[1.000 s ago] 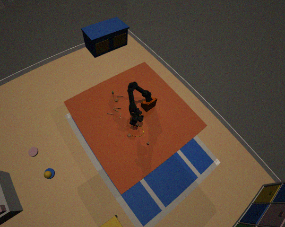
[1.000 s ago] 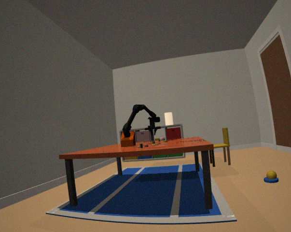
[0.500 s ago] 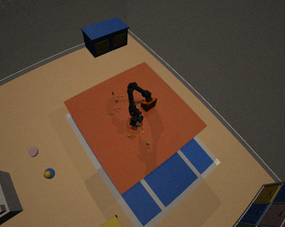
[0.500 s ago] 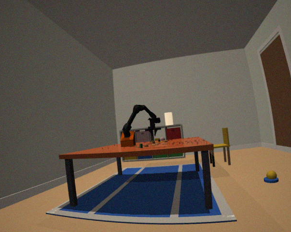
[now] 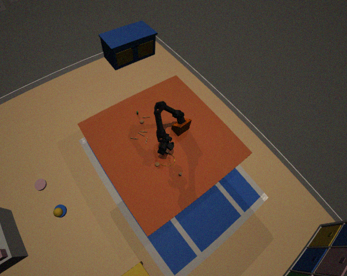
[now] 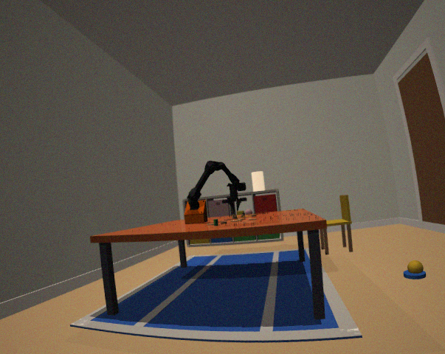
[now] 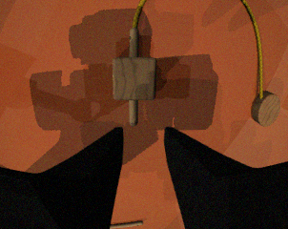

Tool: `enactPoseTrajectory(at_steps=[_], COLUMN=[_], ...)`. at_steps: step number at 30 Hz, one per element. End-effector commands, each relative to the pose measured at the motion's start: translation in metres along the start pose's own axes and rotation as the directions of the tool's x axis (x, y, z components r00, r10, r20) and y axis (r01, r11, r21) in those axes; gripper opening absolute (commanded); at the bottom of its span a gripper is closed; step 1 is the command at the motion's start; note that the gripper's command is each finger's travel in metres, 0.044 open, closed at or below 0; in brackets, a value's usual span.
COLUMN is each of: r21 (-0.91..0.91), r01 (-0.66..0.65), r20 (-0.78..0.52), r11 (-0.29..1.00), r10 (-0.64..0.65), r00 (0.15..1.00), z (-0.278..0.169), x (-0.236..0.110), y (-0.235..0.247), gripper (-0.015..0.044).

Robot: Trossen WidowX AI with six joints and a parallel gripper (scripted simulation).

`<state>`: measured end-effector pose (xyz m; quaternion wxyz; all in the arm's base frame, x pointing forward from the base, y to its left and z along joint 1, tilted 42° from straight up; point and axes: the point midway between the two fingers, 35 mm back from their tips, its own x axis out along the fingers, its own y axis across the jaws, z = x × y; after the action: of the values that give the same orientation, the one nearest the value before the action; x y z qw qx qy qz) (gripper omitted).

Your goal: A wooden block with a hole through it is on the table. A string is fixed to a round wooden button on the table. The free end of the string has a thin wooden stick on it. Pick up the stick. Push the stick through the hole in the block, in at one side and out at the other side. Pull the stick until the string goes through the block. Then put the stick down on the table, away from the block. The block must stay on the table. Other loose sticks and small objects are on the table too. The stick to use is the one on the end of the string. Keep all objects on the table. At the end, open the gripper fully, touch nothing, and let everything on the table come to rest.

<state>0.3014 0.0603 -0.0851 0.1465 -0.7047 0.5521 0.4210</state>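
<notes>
In the wrist view a small wooden block (image 7: 134, 79) lies on the orange table (image 7: 49, 19). The thin wooden stick (image 7: 132, 113) passes through the block's hole, with one end out on the side towards my fingers and the other end out on the far side. The yellow string (image 5: 171, 163) arcs from that far end to the round wooden button (image 7: 265, 109) (image 5: 157, 164). My gripper (image 7: 143, 134) (image 5: 165, 153) (image 6: 235, 207) hangs just above the table, short of the stick's near end. Its fingers stand a little apart with nothing between them.
Loose sticks (image 5: 142, 132) (image 7: 127, 224) lie behind the gripper. A green peg (image 5: 137, 112) (image 6: 215, 221), a round disc (image 5: 141, 121) and a small object (image 5: 180, 173) are also on the table. The arm's orange base (image 5: 181, 126) stands to one side.
</notes>
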Motion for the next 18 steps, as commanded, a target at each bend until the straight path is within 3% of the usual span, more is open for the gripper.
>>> enactPoseTrajectory(at_steps=[1, 18], r21=[-0.006, -0.005], r01=[-0.009, -0.011], r20=[-0.004, -0.007], r11=[1.000, 1.000], r10=[0.009, 0.011], r00=[1.000, 1.000], z=[0.000, -0.001], x=[0.010, 0.037], y=[0.003, 0.005], gripper=[0.0121, 0.0121])
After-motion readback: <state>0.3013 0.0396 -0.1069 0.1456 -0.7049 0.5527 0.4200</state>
